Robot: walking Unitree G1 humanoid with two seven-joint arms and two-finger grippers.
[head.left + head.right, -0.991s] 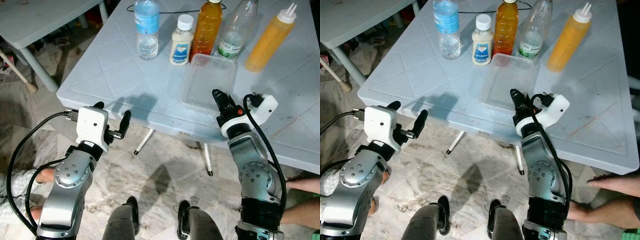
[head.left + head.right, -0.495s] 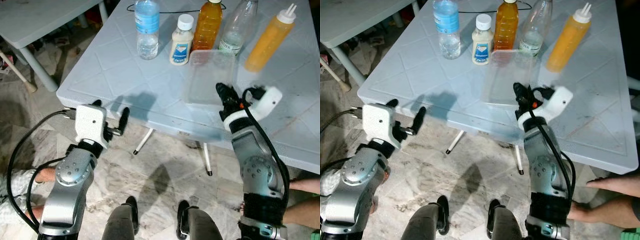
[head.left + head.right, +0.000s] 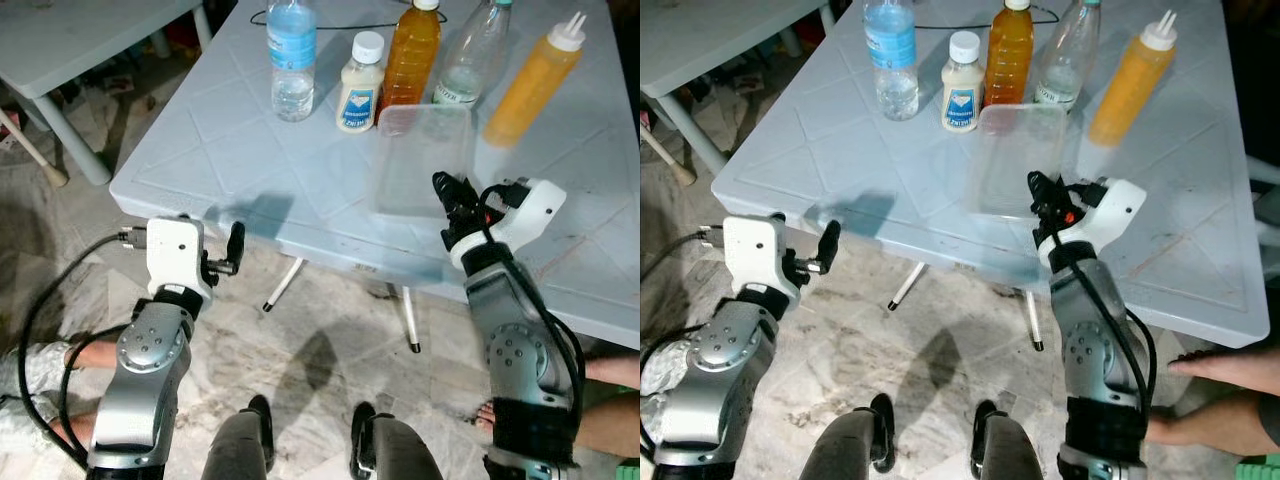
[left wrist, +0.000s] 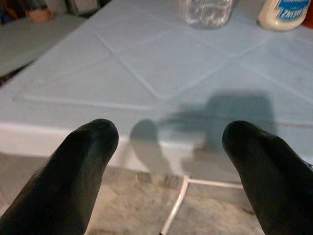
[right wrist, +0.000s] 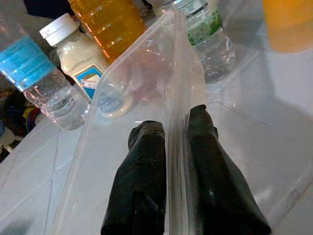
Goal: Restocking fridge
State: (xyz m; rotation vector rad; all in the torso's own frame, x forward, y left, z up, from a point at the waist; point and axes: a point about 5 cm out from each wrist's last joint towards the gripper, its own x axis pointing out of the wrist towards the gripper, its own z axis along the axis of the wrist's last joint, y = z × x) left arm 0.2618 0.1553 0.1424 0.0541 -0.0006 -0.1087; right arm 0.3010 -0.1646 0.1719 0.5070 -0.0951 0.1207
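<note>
Clear plastic, the tub [image 3: 422, 150] sits tilted near the front edge of the pale blue tabletop [image 3: 250, 130], its right wall pinched between the closed fingers of the right gripper [image 5: 177, 147]. Beyond the tub, along the far edge, stand a water bottle [image 3: 292, 55], a small white sauce bottle [image 3: 361, 68], an amber juice bottle [image 3: 411, 52], a clear bottle [image 3: 466, 60] and an orange squeeze bottle [image 3: 533, 78]. Just in front of the tabletop's front edge the left gripper [image 4: 166, 161] hangs with fingers spread wide, holding nothing.
</note>
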